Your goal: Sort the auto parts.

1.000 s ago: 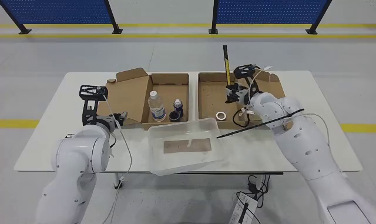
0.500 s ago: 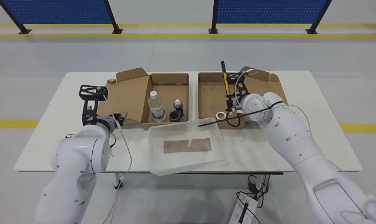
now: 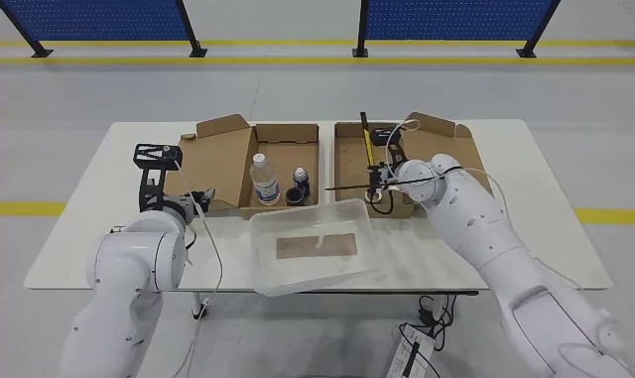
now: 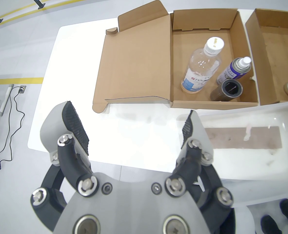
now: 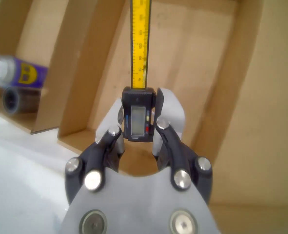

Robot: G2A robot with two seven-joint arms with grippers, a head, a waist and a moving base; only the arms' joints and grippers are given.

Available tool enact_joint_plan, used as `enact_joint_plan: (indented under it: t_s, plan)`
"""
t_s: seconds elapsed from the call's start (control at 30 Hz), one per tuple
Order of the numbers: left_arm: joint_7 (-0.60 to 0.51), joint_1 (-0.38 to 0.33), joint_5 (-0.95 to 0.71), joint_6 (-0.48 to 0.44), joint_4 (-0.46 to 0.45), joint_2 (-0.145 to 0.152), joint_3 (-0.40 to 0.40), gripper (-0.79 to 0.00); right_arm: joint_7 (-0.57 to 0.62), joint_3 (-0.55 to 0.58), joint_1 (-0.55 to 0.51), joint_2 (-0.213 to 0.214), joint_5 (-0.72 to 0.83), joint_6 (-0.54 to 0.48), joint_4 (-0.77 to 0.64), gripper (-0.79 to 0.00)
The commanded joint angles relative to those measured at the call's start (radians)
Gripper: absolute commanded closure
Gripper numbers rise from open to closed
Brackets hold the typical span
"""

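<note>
One narrow pinch: clamps caliper by its display head in right gripper, over the right box; holds left gripper spread above surface. Could snag long beam on box wall, twisting loose.

**Camera layout**

Your top view looks down from above the arms onto the whole table. Your left wrist camera stands back at the table's left end, facing the left box. Your right wrist camera sits close, sighting along the caliper into the right box. All three share the spray can.
</note>
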Motion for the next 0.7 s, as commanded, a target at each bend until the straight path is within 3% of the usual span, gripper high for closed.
enact_joint_plan:
  t_s: [0.0, 0.63, 0.67]
  plan:
    - [0.000, 0.000, 0.000, 0.000, 0.000, 0.000, 0.000, -0.785, -0.006, -0.012, 0.010, -0.013, 0.009, -0.002, 0.020, 0.000]
    - [0.000, 0.000, 0.000, 0.000, 0.000, 0.000, 0.000, -0.785, -0.068, -0.056, 0.071, -0.125, 0.162, -0.074, 0.276, 0.000]
    - [0.000, 0.000, 0.000, 0.000, 0.000, 0.000, 0.000, -0.785, -0.068, -0.057, 0.073, -0.129, 0.166, -0.077, 0.284, -0.040]
